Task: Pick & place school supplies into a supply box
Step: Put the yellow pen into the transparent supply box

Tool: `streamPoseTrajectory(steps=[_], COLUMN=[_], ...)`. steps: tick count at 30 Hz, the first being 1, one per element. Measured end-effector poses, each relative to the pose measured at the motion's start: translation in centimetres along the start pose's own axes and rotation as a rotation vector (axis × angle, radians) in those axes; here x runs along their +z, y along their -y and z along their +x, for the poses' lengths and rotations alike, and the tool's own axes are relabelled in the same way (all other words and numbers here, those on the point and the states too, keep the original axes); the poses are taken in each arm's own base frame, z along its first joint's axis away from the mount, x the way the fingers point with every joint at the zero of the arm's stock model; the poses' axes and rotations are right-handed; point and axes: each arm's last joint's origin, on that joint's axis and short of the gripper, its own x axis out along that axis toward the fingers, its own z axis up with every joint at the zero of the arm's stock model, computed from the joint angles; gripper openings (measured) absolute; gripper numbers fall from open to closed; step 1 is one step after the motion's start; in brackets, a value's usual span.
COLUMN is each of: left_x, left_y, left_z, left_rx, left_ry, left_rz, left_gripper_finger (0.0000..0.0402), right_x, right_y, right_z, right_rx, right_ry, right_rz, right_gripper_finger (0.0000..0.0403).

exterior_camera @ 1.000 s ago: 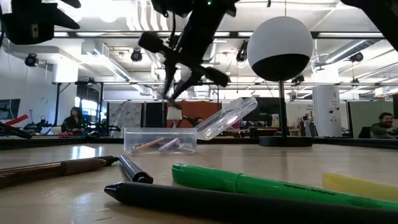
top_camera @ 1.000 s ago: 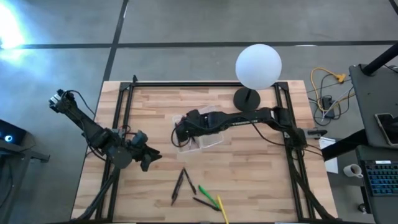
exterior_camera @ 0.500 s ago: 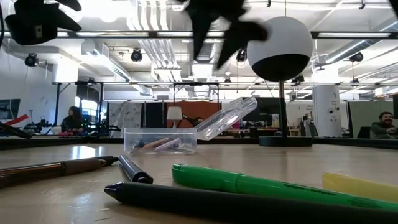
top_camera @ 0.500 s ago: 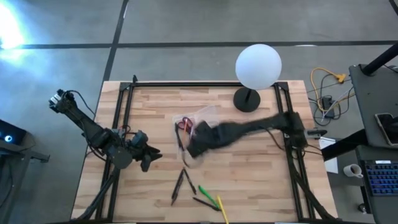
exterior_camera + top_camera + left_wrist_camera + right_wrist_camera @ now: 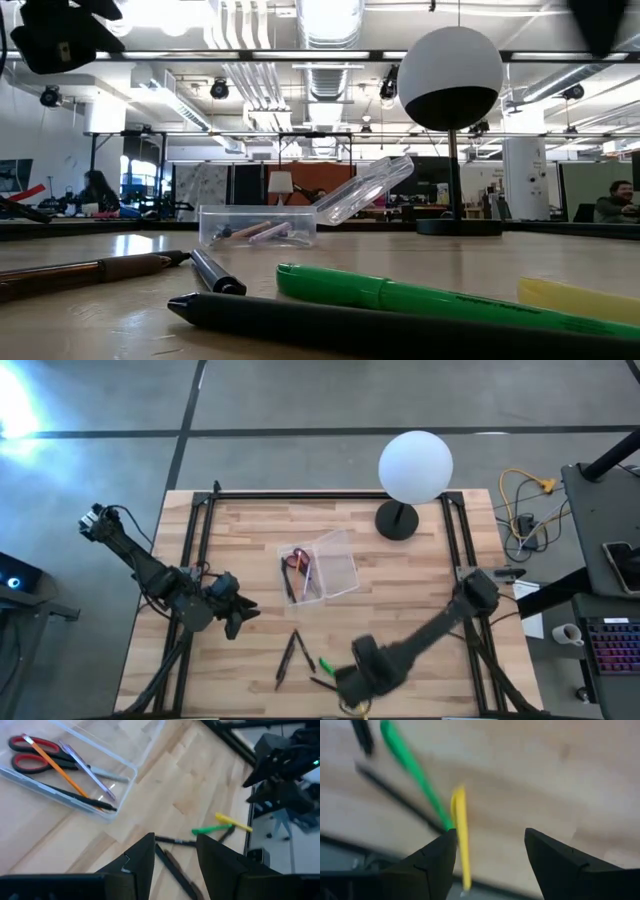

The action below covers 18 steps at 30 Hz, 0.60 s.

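The clear supply box (image 5: 318, 570) lies mid-table with its lid (image 5: 365, 190) tilted open. Inside it are red-handled scissors (image 5: 30, 752), an orange pencil (image 5: 65, 775), a pink pen and a dark pen. A green pen (image 5: 412, 767), a yellow pen (image 5: 461, 832) and dark pens (image 5: 290, 658) lie loose on the table near its front edge. My right gripper (image 5: 490, 855) hovers open just above the yellow and green pens, touching nothing. My left gripper (image 5: 175, 852) waits open above the table's left part, left of the box.
A white globe lamp (image 5: 415, 465) on a black base (image 5: 397, 520) stands at the far right of the table. Black rails (image 5: 200, 550) run along the table's left and right sides. Bare wood lies between the box and the loose pens.
My right gripper has opened above the supply box and swung quickly from there toward the table's near edge, down over the green and yellow pens. The red scissors, hidden under the gripper a second ago, now show in the box.
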Motion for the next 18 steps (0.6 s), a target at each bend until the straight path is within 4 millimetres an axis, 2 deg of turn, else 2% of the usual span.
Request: streamPoseTrajectory(steps=[3,7,11,14,18], left_x=[-0.1,-0.1,-0.1,-0.1,-0.1], left_y=[-0.1,0.0,0.0,0.0,0.0], left_z=[0.1,0.0,0.0,0.0,0.0], left_rx=[-0.004,-0.012,-0.016,-0.018,-0.018], left_ry=[-0.018,-0.03,-0.03,-0.034,-0.036], left_rz=[0.015,0.016,0.013,0.013,0.014], left_gripper_finger=[0.013,0.013,0.013,0.013,0.013], right_x=[-2.2,-3.7,-5.3,-6.2,-6.2], right_y=[0.1,-0.3,-1.4,-1.9,-2.3], right_z=[0.8,1.3,2.5,4.0,5.7], right_rx=[0.001,0.012,0.039,-0.007,-0.071], right_ry=[-0.028,-0.055,-0.144,-0.199,-0.172], right_rz=[0.027,0.023,-0.098,-0.152,-0.15], right_gripper_finger=[0.0224,0.0224,0.0224,0.0224,0.0224])
